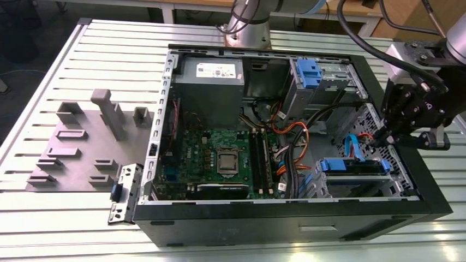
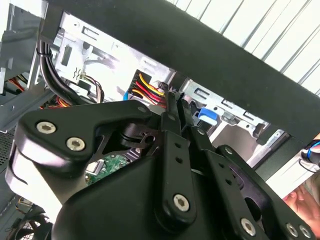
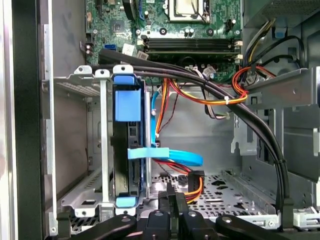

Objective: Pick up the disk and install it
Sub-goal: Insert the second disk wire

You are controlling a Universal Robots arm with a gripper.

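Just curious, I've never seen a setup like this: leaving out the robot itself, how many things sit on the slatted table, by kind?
Open computer case: 1
Grey holder plate: 1
Loose metal bracket: 1
Total: 3

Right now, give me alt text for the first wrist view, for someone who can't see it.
The disk, in its blue bracket, stands on edge in a metal drive cage inside an open computer case. The black gripper sits beside it, fingers together. Cables cross in front of the green motherboard.
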